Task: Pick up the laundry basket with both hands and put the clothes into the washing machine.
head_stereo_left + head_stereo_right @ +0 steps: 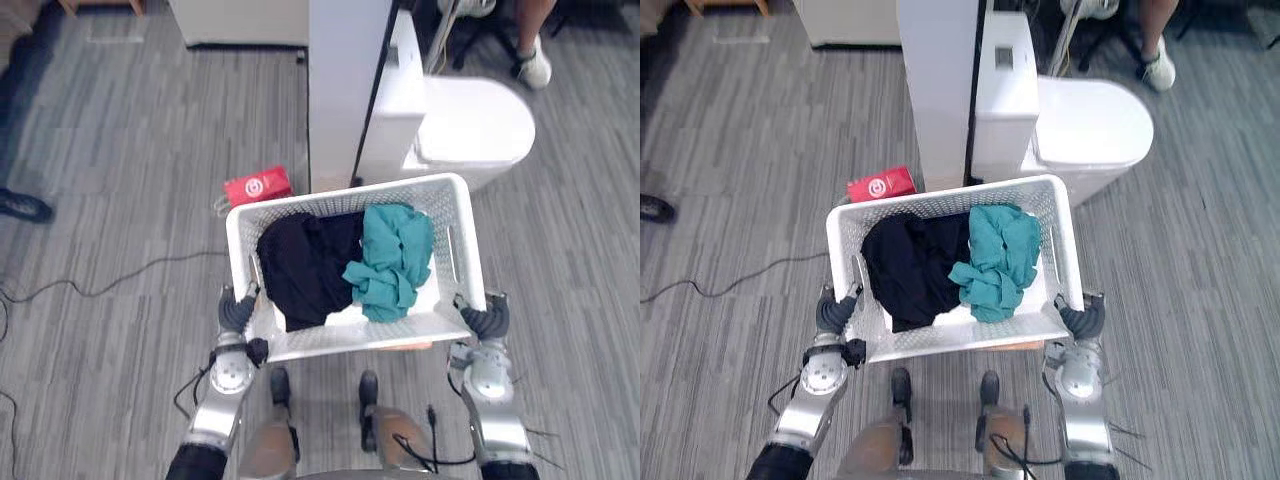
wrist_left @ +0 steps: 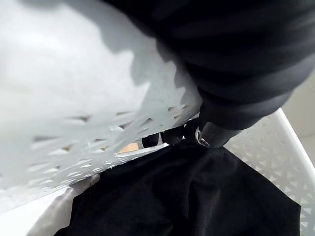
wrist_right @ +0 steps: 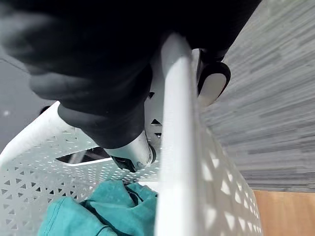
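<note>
I hold a white perforated laundry basket (image 1: 345, 195) in front of me, off the grey floor. A black garment (image 1: 300, 265) fills its left half and a teal garment (image 1: 395, 260) lies bunched on the right. My left hand (image 1: 237, 310) is curled over the basket's left rim near the front corner. My right hand (image 1: 484, 318) grips the right rim the same way. In the left wrist view my left hand (image 2: 236, 59) reaches over the wall (image 2: 74, 88) above the black cloth (image 2: 187, 196). In the right wrist view my right hand (image 3: 98, 73) clasps the rim (image 3: 177, 147) above the teal cloth (image 3: 98, 211).
Just beyond the basket stand a tall white panel (image 1: 340, 90) and a white unit with a rounded top (image 1: 470, 125). A red pack (image 1: 257, 187) lies on the floor by the basket's far left corner. A person's shoe (image 1: 533, 65) is at the far right, another shoe (image 1: 22, 205) at the left edge.
</note>
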Available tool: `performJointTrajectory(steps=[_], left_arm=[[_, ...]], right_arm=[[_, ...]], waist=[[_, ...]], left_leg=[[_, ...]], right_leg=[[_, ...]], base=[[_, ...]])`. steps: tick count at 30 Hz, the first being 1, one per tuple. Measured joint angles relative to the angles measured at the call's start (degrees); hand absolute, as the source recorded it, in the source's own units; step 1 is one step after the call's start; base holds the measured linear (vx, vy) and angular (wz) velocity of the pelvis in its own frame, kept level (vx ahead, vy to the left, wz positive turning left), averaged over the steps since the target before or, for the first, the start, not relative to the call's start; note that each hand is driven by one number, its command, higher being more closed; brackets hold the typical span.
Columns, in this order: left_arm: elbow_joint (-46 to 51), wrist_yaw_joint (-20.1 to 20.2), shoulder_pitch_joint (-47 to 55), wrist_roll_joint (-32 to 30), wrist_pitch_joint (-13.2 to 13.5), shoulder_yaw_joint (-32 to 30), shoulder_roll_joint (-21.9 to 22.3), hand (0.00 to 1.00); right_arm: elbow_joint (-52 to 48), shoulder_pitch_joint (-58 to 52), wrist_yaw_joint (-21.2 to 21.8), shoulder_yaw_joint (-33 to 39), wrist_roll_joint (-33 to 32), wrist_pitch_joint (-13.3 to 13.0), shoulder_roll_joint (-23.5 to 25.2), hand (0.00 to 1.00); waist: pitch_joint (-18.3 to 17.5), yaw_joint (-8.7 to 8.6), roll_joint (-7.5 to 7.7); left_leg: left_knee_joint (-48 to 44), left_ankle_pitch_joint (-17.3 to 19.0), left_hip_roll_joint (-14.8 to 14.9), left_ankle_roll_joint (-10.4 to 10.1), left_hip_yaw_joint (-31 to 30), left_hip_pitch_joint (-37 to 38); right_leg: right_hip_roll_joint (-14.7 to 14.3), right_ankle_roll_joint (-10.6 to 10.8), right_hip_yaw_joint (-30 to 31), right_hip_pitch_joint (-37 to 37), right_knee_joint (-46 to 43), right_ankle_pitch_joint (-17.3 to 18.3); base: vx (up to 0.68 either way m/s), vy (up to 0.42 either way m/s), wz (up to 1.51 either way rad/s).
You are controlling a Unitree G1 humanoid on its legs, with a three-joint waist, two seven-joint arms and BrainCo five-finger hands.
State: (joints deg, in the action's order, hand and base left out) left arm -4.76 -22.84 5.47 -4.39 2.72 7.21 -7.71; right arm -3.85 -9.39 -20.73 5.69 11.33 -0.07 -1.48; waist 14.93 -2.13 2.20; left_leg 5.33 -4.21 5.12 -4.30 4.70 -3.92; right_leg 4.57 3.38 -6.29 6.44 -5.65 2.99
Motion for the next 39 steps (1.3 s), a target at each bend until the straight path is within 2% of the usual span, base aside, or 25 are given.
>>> performJointTrajectory(steps=[4,6,9,12,15,16,17,18,20,22,23,24,25,26,27,28,29,30,31,32,33,34,36,38,39], left_arm=[[3.31,1.69,5.25,1.55,0.04,-0.02,0.58,1.00],[3.91,1.81,8.52,1.56,0.04,-0.02,0.89,1.00],[5.17,2.39,11.06,1.56,0.04,0.00,1.98,1.00],[5.61,2.82,11.38,1.55,0.01,0.13,2.15,1.00],[7.40,2.81,11.34,1.59,0.01,0.10,2.13,1.00],[7.92,2.80,10.61,1.59,0.04,-0.07,2.09,1.00],[7.86,2.80,9.10,1.59,0.01,-0.55,1.81,1.00],[7.89,2.79,8.32,1.57,0.01,-0.91,1.69,1.00],[6.82,2.72,6.36,1.55,-0.12,-2.37,1.86,1.00],[6.81,2.68,6.60,1.55,-0.31,-2.83,1.85,1.00],[6.80,2.66,6.67,1.54,-0.31,-2.84,1.85,1.00],[6.78,2.64,7.00,1.54,-0.31,-2.83,1.86,1.00],[6.64,2.63,6.95,1.54,-0.33,-2.80,2.07,1.00],[6.57,2.64,6.93,1.54,-0.35,-2.63,2.15,1.00],[6.36,2.65,6.81,1.52,-0.49,-1.68,2.07,1.00],[6.24,2.65,6.76,1.52,-0.51,-1.54,1.95,1.00],[4.81,2.65,6.32,1.53,-0.79,-0.69,1.82,1.00],[2.53,2.67,6.32,1.70,-1.36,0.30,1.98,1.00],[1.52,2.67,6.44,2.21,-1.59,0.86,2.01,1.00],[0.38,2.69,6.82,2.82,-2.04,1.78,2.00,1.00],[0.39,2.69,7.17,2.89,-2.05,1.93,2.11,1.00],[0.40,2.68,7.34,3.73,-2.05,1.89,2.29,1.00],[0.64,2.68,7.33,3.74,-2.05,1.82,2.13,1.00],[0.80,2.69,7.34,3.73,-2.08,1.57,2.27,1.00],[0.97,2.69,7.35,3.73,-2.16,1.48,2.38,1.00]], right_arm=[[-3.34,-3.99,2.18,-0.04,-0.34,-1.87,0.02,1.00],[-3.65,-5.47,2.45,-1.08,-0.66,-1.86,-0.11,1.00],[-4.52,-6.61,3.37,-1.23,-1.70,-1.86,-1.53,1.00],[-6.36,-9.11,3.57,-1.19,-1.85,-1.81,-0.87,1.00],[-9.42,-9.53,3.56,-1.11,-1.86,-1.77,-0.37,1.00],[-8.85,-8.11,3.54,-0.95,-2.35,-1.78,-0.93,1.00],[-6.95,-5.58,3.54,-0.90,-2.63,-1.79,-1.60,1.00],[-5.75,-4.06,3.54,-0.90,-2.85,-1.79,-1.71,1.00],[-1.76,0.66,3.53,-0.88,-2.84,-1.80,-2.00,1.00],[1.90,3.05,3.57,-1.46,-2.85,-1.81,-2.73,1.00],[3.30,3.32,3.57,-1.84,-2.89,-1.83,-3.30,1.00],[3.62,3.29,3.58,-2.19,-2.90,-1.84,-3.81,1.00],[3.64,3.72,3.64,-2.32,-2.94,-1.88,-4.54,1.00],[3.67,3.87,3.67,-2.36,-2.99,-1.87,-4.80,1.00],[4.84,3.66,3.82,-2.51,-4.09,-1.86,-6.13,1.00],[5.12,3.63,3.85,-2.51,-4.29,-1.82,-6.15,1.00],[5.26,2.78,3.86,-2.21,-4.74,-1.75,-6.50,1.00],[5.30,2.37,3.86,-2.12,-4.78,-1.29,-7.59,1.00],[5.30,2.33,3.86,-2.12,-4.78,-1.04,-8.03,1.00],[5.31,2.23,3.86,-2.12,-4.78,-0.82,-8.92,1.00],[5.30,2.25,3.86,-2.12,-4.77,-0.82,-9.17,1.00],[5.30,2.23,3.86,-2.21,-4.78,-0.82,-9.18,1.00],[5.26,2.25,3.92,-2.23,-4.78,-0.83,-9.09,1.00],[5.24,2.60,3.94,-2.27,-4.79,-0.82,-9.04,1.00],[5.24,2.79,3.94,-2.27,-4.75,-0.83,-9.07,1.00]], waist=[[-2.11,0.02,0.04],[-2.29,0.04,-0.22],[-3.37,1.18,-2.06],[-4.30,0.63,-1.58],[-4.51,0.62,-1.20],[-4.50,0.09,-1.22],[-4.49,-0.37,-1.24],[-4.54,-0.32,-1.33],[-3.83,0.00,-1.16],[-3.36,0.05,-1.76],[-3.42,0.29,-1.55],[-3.85,0.07,-0.89],[-3.81,-0.11,-1.14],[-3.76,-0.47,-1.66],[-4.32,-0.78,-2.65],[-4.33,-0.67,-2.62],[-4.19,-0.72,-2.53],[-3.96,-0.58,-2.68],[-3.90,-0.43,-2.60],[-3.80,-0.13,-2.31],[-3.67,0.22,-2.11],[-3.56,1.50,-2.12],[-3.59,2.86,-2.51],[-3.55,3.63,-2.74],[-3.55,4.05,-2.67]], left_leg=[[-2.68,2.20,0.04,0.07,0.49,1.31],[-12.12,7.73,0.68,-0.13,0.57,-0.26],[-21.10,14.45,1.50,-1.29,-10.86,-3.62],[-23.29,16.21,1.90,-1.00,-6.66,-4.20],[-27.03,18.98,3.33,0.04,2.43,-4.51],[-28.71,20.24,4.23,0.83,6.49,-4.95],[-28.45,20.36,5.51,1.31,11.02,-5.08],[-27.87,20.03,6.97,1.82,14.00,-4.96],[-26.98,19.84,8.78,2.14,25.61,-1.43],[-26.02,20.46,10.27,1.95,33.96,3.40],[-26.31,22.19,11.08,0.42,38.68,6.36],[-27.48,23.75,11.29,-1.67,41.48,7.92],[-29.55,25.42,12.68,-3.47,43.52,8.59],[-30.96,26.37,13.96,-3.79,44.09,8.56],[-38.44,26.42,17.89,0.59,42.08,7.38],[-41.32,25.92,19.13,2.90,40.81,6.45],[-53.50,23.42,23.97,11.03,34.19,2.06],[-63.83,23.59,24.45,11.55,24.42,-2.20],[-66.70,23.63,22.76,10.69,19.88,-3.99],[-69.39,23.81,17.04,8.82,12.30,-7.77],[-69.10,23.87,14.29,8.74,9.97,-9.41],[-64.47,23.91,8.98,8.62,6.93,-12.76],[-54.68,23.78,5.40,8.38,5.39,-15.33],[-35.07,20.22,-0.12,3.49,0.34,-17.78],[-31.01,17.61,-0.99,2.79,-0.31,-17.81]], right_leg=[[0.00,0.01,1.09,-2.07,0.44,0.00],[-0.49,-0.01,3.55,-3.10,0.22,-0.02],[-2.70,0.15,7.84,-1.78,-0.30,-0.24],[-3.22,1.16,13.14,0.79,-0.33,-1.77],[-4.64,2.20,21.68,4.36,-0.96,-4.53],[-5.22,1.79,22.84,6.11,-0.02,-7.35],[-5.83,-1.28,19.71,7.26,3.96,-12.90],[-5.60,-3.79,16.16,7.08,5.91,-14.39],[-2.01,-9.16,-6.87,9.58,-1.80,-5.52],[3.24,-11.98,-20.77,10.02,-9.65,-0.24],[6.40,-12.85,-26.88,9.85,-15.57,2.39],[8.29,-10.82,-28.64,9.61,-18.20,4.02],[7.80,-7.29,-28.05,10.09,-19.46,4.60],[6.04,-6.77,-26.25,10.70,-19.35,4.94],[-0.38,-7.10,-22.73,10.68,-16.29,5.67],[-1.26,-7.28,-22.15,10.41,-15.94,5.69],[-4.19,-8.13,-21.15,8.76,-14.82,5.90],[-6.58,-8.43,-18.79,6.33,-14.30,6.11],[-7.03,-8.67,-17.79,4.90,-13.78,6.29],[-7.44,-9.24,-15.28,2.22,-11.99,6.62],[-7.44,-9.32,-13.93,0.91,-10.97,6.67],[-7.32,-9.34,-11.76,-1.69,-8.36,6.65],[-7.23,-9.12,-10.83,-4.13,-5.41,6.32],[-6.91,-8.18,-9.25,-7.39,-1.92,6.46],[-6.71,-7.23,-8.65,-7.83,-1.52,6.78]], base=[[0.02,0.014,-0.14],[-0.04,0.008,-0.46],[-0.05,0.001,-0.87],[-0.05,0.084,-0.97],[-0.06,0.133,-1.60],[-0.11,0.123,-1.92],[-0.15,0.066,-1.99],[-0.16,0.028,-2.11],[-0.09,0.003,-2.32],[-0.06,-0.012,-2.35],[-0.03,-0.081,-2.34],[0.03,-0.105,-2.01],[0.05,-0.110,-1.51],[0.13,-0.155,-1.90],[0.18,-0.159,-1.50],[0.28,-0.229,-1.67],[0.27,-0.200,-1.14],[0.27,-0.165,-1.20],[0.29,-0.037,-1.10],[0.26,0.032,-0.84],[0.42,0.087,-1.07],[0.36,0.087,-0.84],[0.38,0.116,-0.73],[0.48,0.171,-0.46],[0.43,0.163,-0.52]])
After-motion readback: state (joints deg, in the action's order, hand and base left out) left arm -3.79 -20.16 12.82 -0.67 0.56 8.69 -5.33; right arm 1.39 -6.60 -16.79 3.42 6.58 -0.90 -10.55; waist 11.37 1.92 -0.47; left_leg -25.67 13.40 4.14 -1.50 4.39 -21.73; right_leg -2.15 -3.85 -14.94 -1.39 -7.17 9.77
